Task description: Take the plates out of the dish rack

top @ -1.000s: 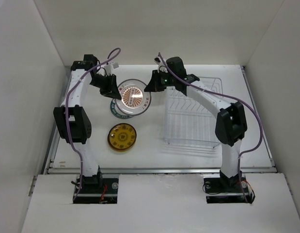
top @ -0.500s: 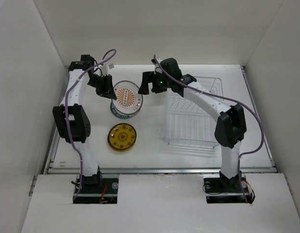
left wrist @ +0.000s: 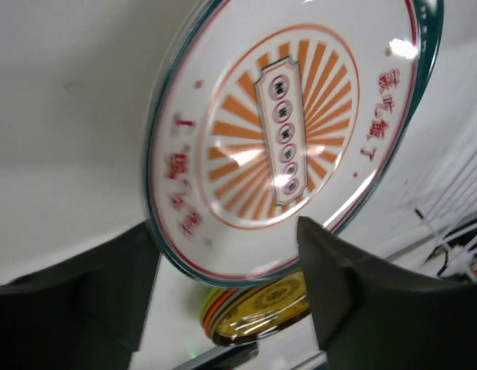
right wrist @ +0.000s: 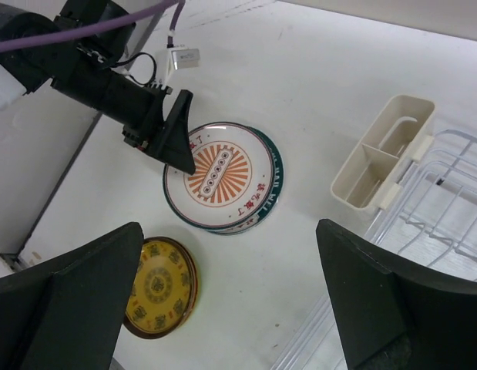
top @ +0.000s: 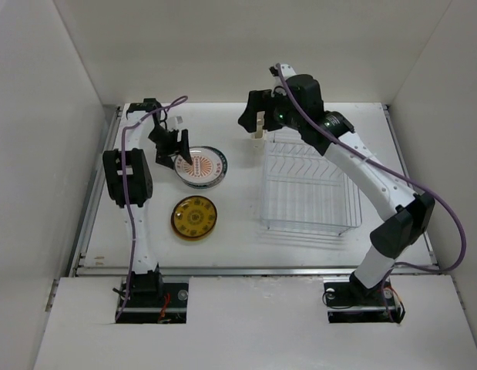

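The white sunburst plate (top: pixel 201 166) (right wrist: pixel 216 173) lies flat on the teal-rimmed plate (right wrist: pixel 273 168), left of the dish rack (top: pixel 307 189). My left gripper (top: pixel 179 151) (left wrist: pixel 223 235) is open at the sunburst plate's (left wrist: pixel 288 123) left rim, its fingers (left wrist: pixel 354 293) spread on either side of the edge. A stack topped by the amber patterned plate (top: pixel 194 217) (left wrist: pixel 261 308) (right wrist: pixel 158 287) sits nearer, with green and orange rims under it. My right gripper (top: pixel 253 117) (right wrist: pixel 229 227) hangs open and empty, high above the table beside the rack's far left corner.
A cream cup holder (right wrist: pixel 381 162) (top: pixel 259 128) hangs on the rack's far left corner. The rack's wire slots (right wrist: pixel 446 181) show no plates. White walls close in the table on the left, back and right.
The left gripper brought the tilted sunburst plate down flat onto the teal-rimmed plate and opened. The right gripper let go of it, opened and lifted away toward the back right.
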Robot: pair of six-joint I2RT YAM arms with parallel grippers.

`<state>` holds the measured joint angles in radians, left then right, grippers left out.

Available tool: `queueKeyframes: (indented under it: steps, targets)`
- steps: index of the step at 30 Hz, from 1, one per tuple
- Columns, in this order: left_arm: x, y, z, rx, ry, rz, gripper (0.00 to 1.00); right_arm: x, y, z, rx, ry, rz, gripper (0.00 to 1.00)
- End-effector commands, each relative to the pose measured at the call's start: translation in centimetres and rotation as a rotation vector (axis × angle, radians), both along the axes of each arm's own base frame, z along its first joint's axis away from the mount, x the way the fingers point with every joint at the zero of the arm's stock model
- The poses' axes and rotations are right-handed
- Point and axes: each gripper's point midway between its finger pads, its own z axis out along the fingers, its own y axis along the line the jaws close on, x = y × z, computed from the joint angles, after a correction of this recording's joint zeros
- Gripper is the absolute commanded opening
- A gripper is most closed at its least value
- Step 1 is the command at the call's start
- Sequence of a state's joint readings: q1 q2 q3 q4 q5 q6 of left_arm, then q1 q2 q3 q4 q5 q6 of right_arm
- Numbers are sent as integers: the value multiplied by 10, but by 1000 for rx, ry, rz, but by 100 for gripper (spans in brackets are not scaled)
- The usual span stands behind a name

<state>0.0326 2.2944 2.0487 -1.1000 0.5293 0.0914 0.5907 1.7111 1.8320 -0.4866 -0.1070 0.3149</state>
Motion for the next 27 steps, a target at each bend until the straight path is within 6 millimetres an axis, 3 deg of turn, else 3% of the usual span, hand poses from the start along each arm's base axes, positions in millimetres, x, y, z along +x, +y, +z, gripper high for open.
queueKeyframes:
  steps: [1,4,6,7,13,15,18,19,20,22,23,25,27]
  targets:
    - [-4,6,11,104,-12,-30,70,-6,-11,4,-26,-18,-24,100]
    - [-6,9,23,146,-58,-54,92,-8,-12,10,-19,-29,-24,100]
    - [-6,12,33,194,-93,-68,94,-10,-15,12,-22,-31,-34,100]
    - [-6,14,36,206,-102,-65,100,-10,-18,17,-20,-40,-44,100]
    - [-9,23,65,275,-174,-77,100,-14,-34,22,-42,-49,-104,100]
    - [-13,20,73,279,-203,-108,100,-19,-45,27,-56,-50,-137,100]
    - [-17,32,97,349,-266,-82,100,-22,-71,27,-79,-36,-257,100]
    - [-19,48,114,439,-298,-25,100,-23,-80,30,-72,-32,-310,100]
    - [-20,58,117,493,-305,12,100,-20,-103,33,-97,-46,-440,100]
    - [-24,88,132,609,-325,123,100,-31,-139,35,-110,-23,-610,100]
    - [-31,121,149,717,-333,250,100,-34,-162,31,-135,-19,-702,100]
    - [-43,153,160,799,-315,377,100,-51,-215,24,-233,-26,-898,100]
    - [-68,196,174,870,-264,548,100,-67,-244,16,-333,-38,-1000,100]
